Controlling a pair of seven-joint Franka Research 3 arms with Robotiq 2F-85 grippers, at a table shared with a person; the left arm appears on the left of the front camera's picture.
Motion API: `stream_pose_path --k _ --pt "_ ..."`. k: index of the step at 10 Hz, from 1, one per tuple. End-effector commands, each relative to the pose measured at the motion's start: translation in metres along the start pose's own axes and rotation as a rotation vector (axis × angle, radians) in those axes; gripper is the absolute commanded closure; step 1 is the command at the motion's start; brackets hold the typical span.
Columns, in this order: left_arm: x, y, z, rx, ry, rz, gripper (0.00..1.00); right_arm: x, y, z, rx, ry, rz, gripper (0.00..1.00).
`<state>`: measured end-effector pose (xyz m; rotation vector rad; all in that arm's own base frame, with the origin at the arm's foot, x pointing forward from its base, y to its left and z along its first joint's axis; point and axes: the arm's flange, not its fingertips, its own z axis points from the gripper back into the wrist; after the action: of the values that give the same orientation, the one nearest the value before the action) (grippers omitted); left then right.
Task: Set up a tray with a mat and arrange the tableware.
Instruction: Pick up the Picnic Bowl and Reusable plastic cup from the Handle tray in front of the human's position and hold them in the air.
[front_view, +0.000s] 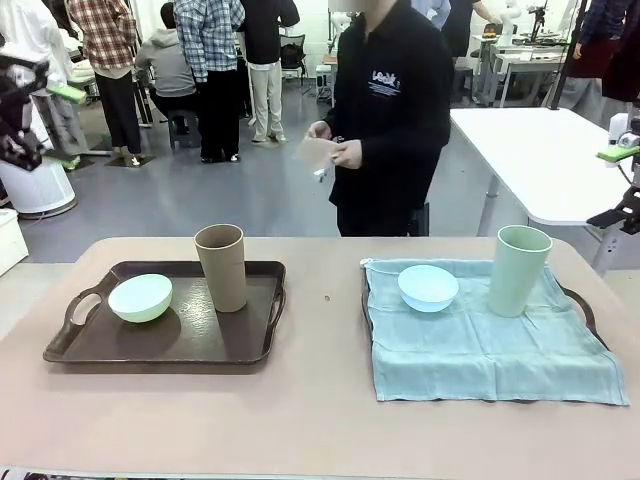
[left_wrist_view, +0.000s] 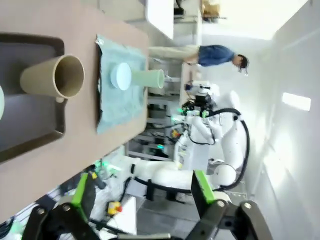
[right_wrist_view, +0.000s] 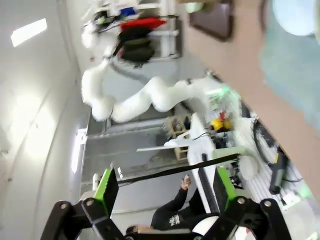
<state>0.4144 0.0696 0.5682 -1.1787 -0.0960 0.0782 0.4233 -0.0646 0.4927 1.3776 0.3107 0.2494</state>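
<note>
On the matless brown tray (front_view: 200, 340), grip the brown cup (front_view: 220, 268) mid-wall, upright; left gripper (left_wrist_view: 142, 176) and right gripper (right_wrist_view: 165, 172) stand released, empty.

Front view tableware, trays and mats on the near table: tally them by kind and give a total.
Bowls: 2, the pale green bowl and the light blue bowl
Cups: 2, the brown cup and the pale green cup
Trays: 2, the bare tray and the covered tray
Mats: 1, the teal mat
Total: 7
</note>
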Motion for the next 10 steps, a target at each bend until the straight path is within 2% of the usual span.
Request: stream_pose_path --k 1,2,4,5,7,8,9,10 --pt "-0.010 0.008 -0.016 0.020 -0.023 0.060 0.00 0.003 0.006 -0.017 0.110 0.057 0.068 0.00" --pt "0.000 0.000 0.000 0.000 0.000 0.000 0.00 0.000 0.000 0.000 0.000 0.000 0.000 0.00" --pt "0.000 0.000 0.000 0.000 0.000 0.000 0.00 0.000 0.000 0.000 0.000 0.000 0.000 0.00" --pt "0.000 0.016 -0.005 0.003 0.001 0.032 0.00 0.001 0.002 -0.006 0.039 0.020 0.025 0.00" --pt "0.006 0.042 0.018 -0.176 0.002 0.064 0.00 0.011 -0.025 -0.015 0.200 -0.004 -0.002 0.00" --pt "0.001 0.059 0.033 -0.255 -0.010 0.067 0.00 0.013 -0.034 -0.020 0.231 -0.034 -0.015 0.00" --pt "-0.007 0.069 0.051 -0.359 -0.069 0.035 0.00 0.014 -0.035 -0.024 0.273 -0.061 -0.030 0.00" --pt "-0.013 0.073 0.060 -0.418 -0.120 0.024 0.00 0.014 -0.036 -0.026 0.246 -0.091 -0.050 0.00"
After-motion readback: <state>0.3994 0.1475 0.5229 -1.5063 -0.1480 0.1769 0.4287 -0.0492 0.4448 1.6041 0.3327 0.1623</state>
